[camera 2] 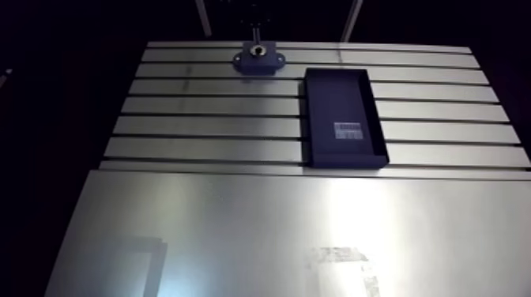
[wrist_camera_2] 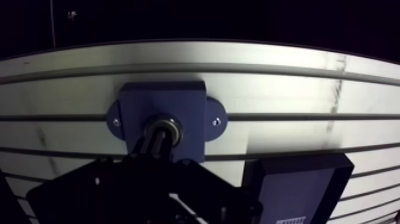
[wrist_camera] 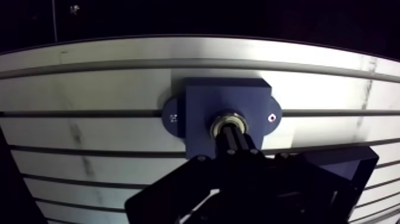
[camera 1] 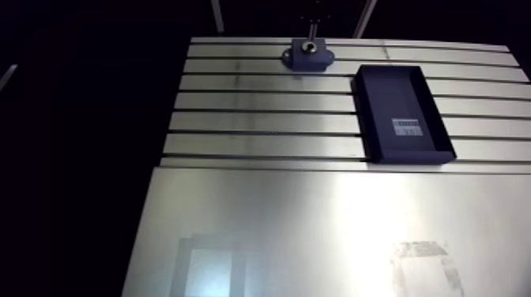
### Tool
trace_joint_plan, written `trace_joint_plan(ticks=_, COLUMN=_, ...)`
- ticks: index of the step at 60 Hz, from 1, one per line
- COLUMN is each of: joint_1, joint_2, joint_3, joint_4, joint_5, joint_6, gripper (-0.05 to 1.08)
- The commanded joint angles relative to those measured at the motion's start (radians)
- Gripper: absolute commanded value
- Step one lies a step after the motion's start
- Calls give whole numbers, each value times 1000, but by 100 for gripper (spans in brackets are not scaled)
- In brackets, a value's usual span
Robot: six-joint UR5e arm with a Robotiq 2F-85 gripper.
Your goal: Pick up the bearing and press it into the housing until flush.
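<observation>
A dark blue housing [camera 1: 308, 56] with two mounting ears sits on the slotted table [camera 1: 237, 103] near its far edge. In the wrist view a metal bearing [wrist_camera: 230, 123] lies in the round bore at the middle of the housing [wrist_camera: 202, 101], its shiny ring showing around my fingertips. My gripper [wrist_camera: 233, 137] stands directly over the bore with its dark fingers shut together, and their tips rest on the bearing. Whether the bearing is level with the housing face I cannot tell. In the arm view the gripper [camera 1: 314, 30] comes down onto the housing, small and dim.
A dark blue shallow tray [camera 1: 395, 95] with a small white label [camera 1: 405, 128] inside lies just right of the housing; its corner [wrist_camera: 351, 170] shows beside my gripper. A smooth metal sheet [camera 1: 316, 229] with worn tape marks covers the table's near half.
</observation>
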Motion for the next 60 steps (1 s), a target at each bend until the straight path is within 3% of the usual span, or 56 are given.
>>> trace_joint_plan(ticks=1, joint_1=1, joint_2=7, joint_3=4, joint_4=-13, joint_5=-1, joint_6=0, gripper=108)
trace_joint_plan(ticks=60, joint_1=-3, joint_2=15, joint_3=18, joint_4=-14, joint_5=-3, joint_6=-7, gripper=108)
